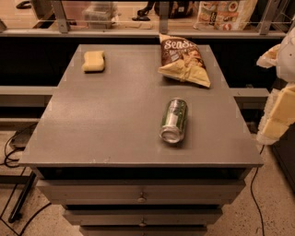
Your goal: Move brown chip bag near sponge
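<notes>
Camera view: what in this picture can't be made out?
Claw: at the right edge beside the table, partly cut off by the frame.
Brown chip bag: crinkles hide part of its lettering.
Drink can: label too blurred to read.
Shelf goods behind: cut off by the top edge.
</notes>
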